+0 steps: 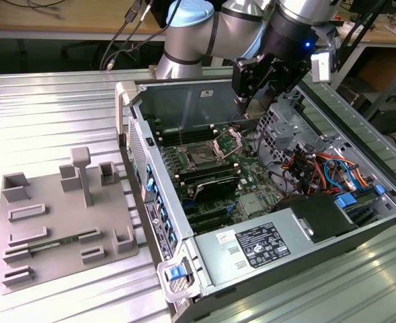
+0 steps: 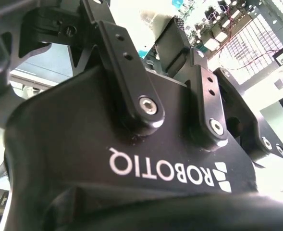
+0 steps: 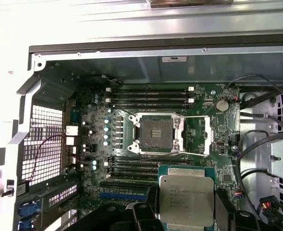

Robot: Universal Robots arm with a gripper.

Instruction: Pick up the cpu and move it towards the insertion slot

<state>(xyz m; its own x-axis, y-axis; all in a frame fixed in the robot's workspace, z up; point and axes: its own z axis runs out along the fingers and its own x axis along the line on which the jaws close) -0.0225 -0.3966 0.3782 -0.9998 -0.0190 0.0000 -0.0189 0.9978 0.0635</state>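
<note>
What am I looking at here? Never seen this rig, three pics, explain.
It is one robot arm with a pincer at its tip, working over an open computer case.

The exterior view comes from a camera off the arm: the arm hangs above the case, and a grey plastic tray with raised blocks lies on the metal table at that view's left.

Both wrist views ride on the arm. The second wrist view looks closely at the pincer's own black body. The first wrist view looks down into the case: the green circuit board and the insertion slot, its bracket swung open.

The pincer holds the cpu, a flat silvery chip, clamped between its fingers above the board, beside the slot, not yet over it.
</note>
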